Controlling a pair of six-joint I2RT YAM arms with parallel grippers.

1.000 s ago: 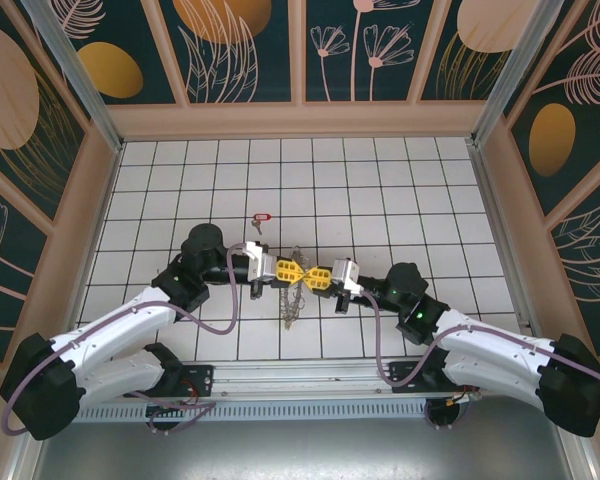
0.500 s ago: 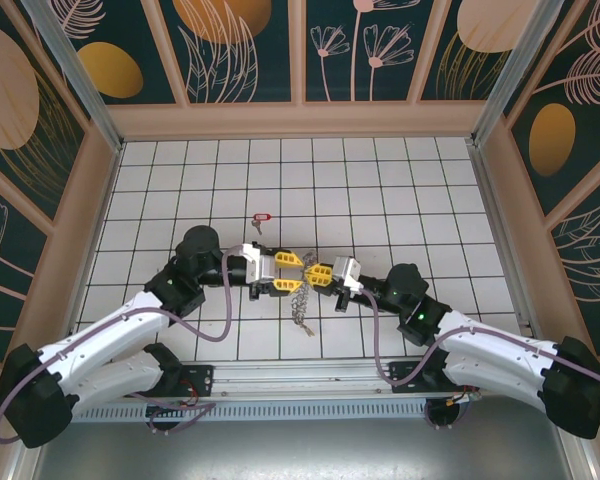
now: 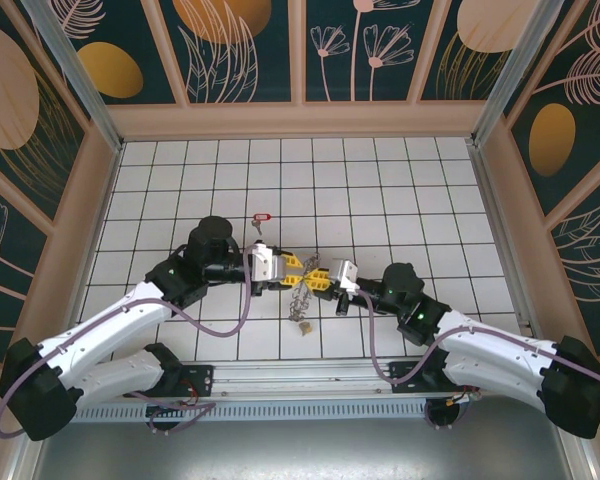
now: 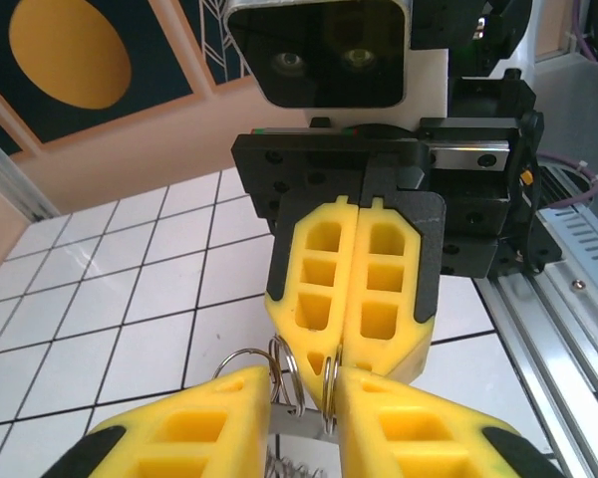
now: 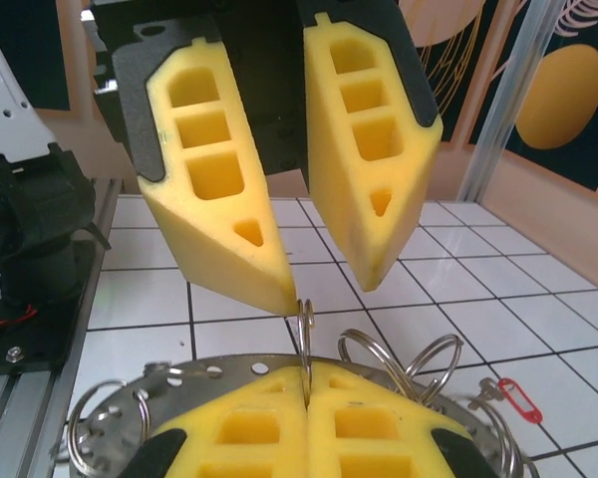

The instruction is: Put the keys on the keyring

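The keyring (image 3: 301, 298), a flat grey disc (image 5: 184, 380) fringed with small split rings, hangs between the two grippers above the floor. My right gripper (image 5: 307, 373) is shut on one upright split ring (image 5: 304, 324) of it. In the left wrist view the right gripper (image 4: 341, 351) points at me with its jaws together. My left gripper (image 4: 304, 386) is open, its fingertips either side of two small rings (image 4: 284, 368). One left fingertip (image 5: 269, 289) touches the pinched ring. The key with its red tag (image 3: 261, 217) lies on the tiles behind the left gripper (image 3: 286, 268); its red tag (image 5: 518, 400) shows beyond the disc.
White tiled floor (image 3: 380, 190) with wooden walls on three sides. A metal rail (image 3: 310, 375) runs along the near edge by the arm bases. A short chain (image 3: 302, 318) dangles under the keyring.
The left gripper let go, opened and pulled back, then came forward again with its jaws narrower. The keyring swung slightly right and stays held by the right gripper.
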